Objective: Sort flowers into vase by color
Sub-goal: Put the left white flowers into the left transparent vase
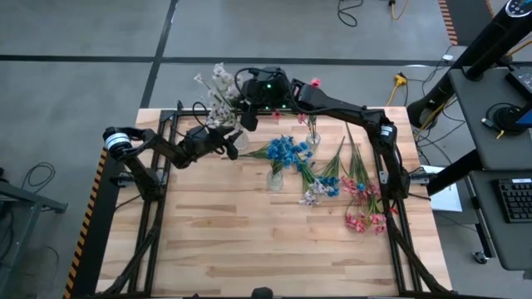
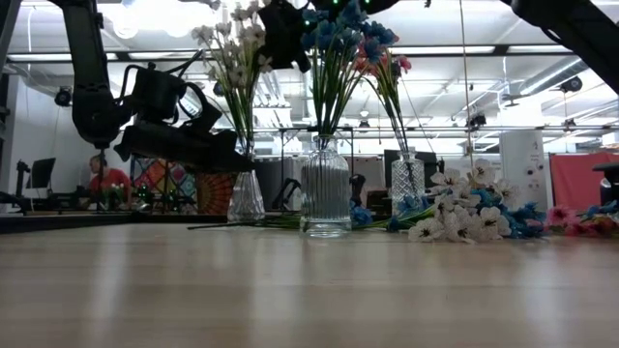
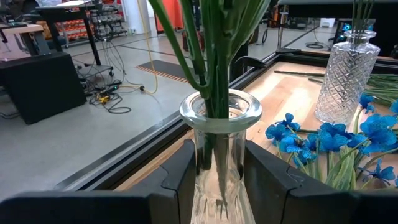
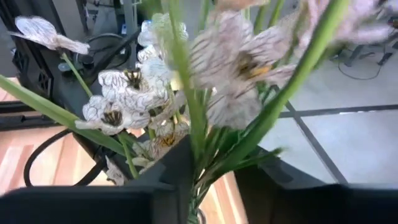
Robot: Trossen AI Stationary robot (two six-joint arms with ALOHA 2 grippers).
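The left tool (image 3: 221, 180) clamps a clear ribbed glass vase (image 3: 219, 155) near the desk's (image 1: 249, 232) far edge, while the right tool (image 4: 211, 180) closes around white-blossomed green stems (image 4: 186, 118) in it.

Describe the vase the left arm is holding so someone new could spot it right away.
On the wooden table, go to the far left corner. The clear glass vase sits clamped in the left end effector, alone in holding white flowers; the others hold blue or pink.

Bright overhead light — blurred near blossoms

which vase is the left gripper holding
The vase with white flowers, at the table's far left. The left gripper has a finger on each side of its glass neck; the others stand free.
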